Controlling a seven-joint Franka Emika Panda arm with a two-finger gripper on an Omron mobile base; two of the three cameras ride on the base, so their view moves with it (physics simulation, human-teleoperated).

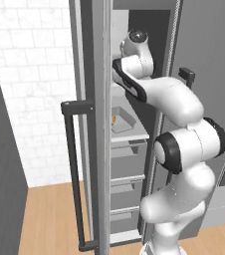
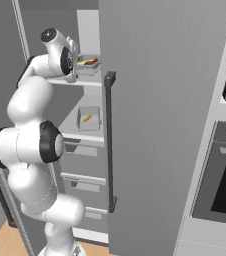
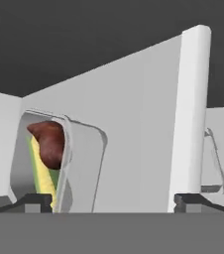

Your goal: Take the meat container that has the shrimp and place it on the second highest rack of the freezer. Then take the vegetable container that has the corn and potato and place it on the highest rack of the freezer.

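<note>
Highest rack (image 2: 82, 81): vegetable container (image 2: 88, 65). Second highest rack (image 2: 82, 134): meat container (image 2: 88, 118).

You see the freezer (image 2: 150, 125) standing left of the wall oven (image 2: 225, 165). On its upper shelf (image 2: 80, 81) sits the tray (image 2: 88, 66) holding corn (image 3: 43, 174) and potato (image 3: 49, 141). On the lower shelf (image 2: 82, 136), directly below, sits the tray (image 2: 88, 118) holding the shrimp (image 2: 87, 118).

The white arm (image 1: 184, 149) is folded upward from the base, with the elbow bent and the forearm directed forward and up. The gripper (image 3: 113, 201) is turned on its side; its jaws are spread wide (dark fingertips (image 3: 34, 201) set well apart), nothing clasped between them.
</note>
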